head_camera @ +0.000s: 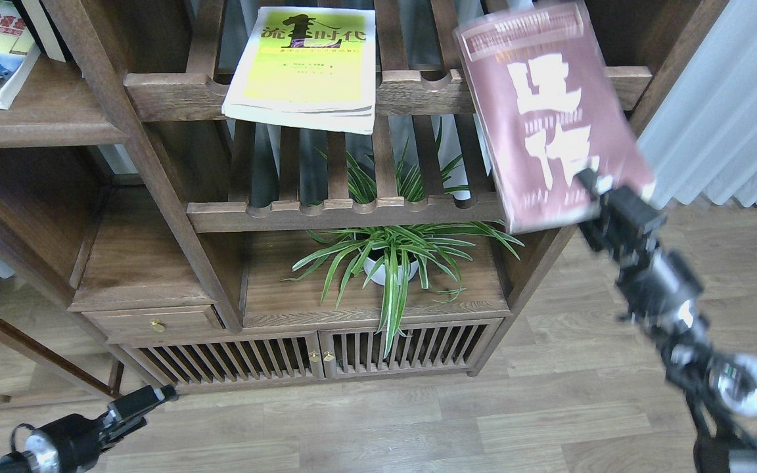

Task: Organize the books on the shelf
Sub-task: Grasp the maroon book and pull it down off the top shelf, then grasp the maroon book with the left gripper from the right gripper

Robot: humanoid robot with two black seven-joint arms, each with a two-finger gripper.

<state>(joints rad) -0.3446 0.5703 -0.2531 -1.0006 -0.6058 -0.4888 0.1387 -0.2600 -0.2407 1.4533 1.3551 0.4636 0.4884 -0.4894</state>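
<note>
The right arm is reaching up from the lower right with its claw [594,184] clamping the maroon book's [549,112] lower edge before the slatted rack [352,209], while the left claw [148,399], state unreadable, is hanging low.

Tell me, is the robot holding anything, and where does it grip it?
Yes. The right gripper holds the maroon book by its lower right corner, lifted in front of the bookcase. The left gripper holds nothing.

Maroon book [549,112] in right jaws [594,184]
</note>
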